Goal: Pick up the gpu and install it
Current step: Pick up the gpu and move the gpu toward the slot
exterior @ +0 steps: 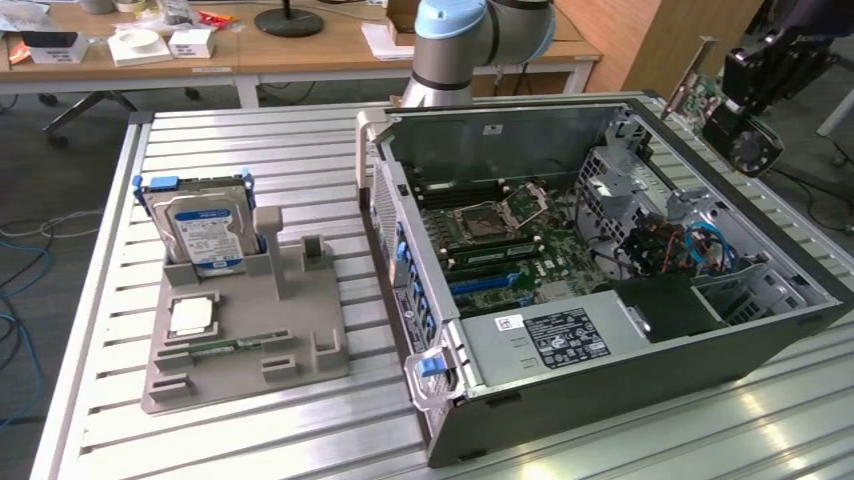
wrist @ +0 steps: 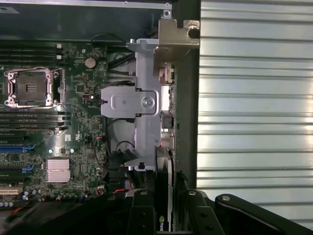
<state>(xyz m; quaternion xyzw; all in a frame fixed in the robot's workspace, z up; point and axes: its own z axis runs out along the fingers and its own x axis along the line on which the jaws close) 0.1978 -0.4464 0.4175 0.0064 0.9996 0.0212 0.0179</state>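
Observation:
My gripper hangs above the far right end of the open computer case and is shut on the gpu, a thin card with a metal end bracket. In the wrist view the gpu shows edge-on between my fingers, its bracket pointing away from me. It hovers by the case's right end wall, beside the motherboard, and is clear of any slot. In the exterior view the motherboard lies exposed inside the case.
A grey fixture on the exterior view's left carries a silver hard drive with a blue label and a small memory stick. Everything rests on a ribbed metal table. A grey drive bracket sits inside the case.

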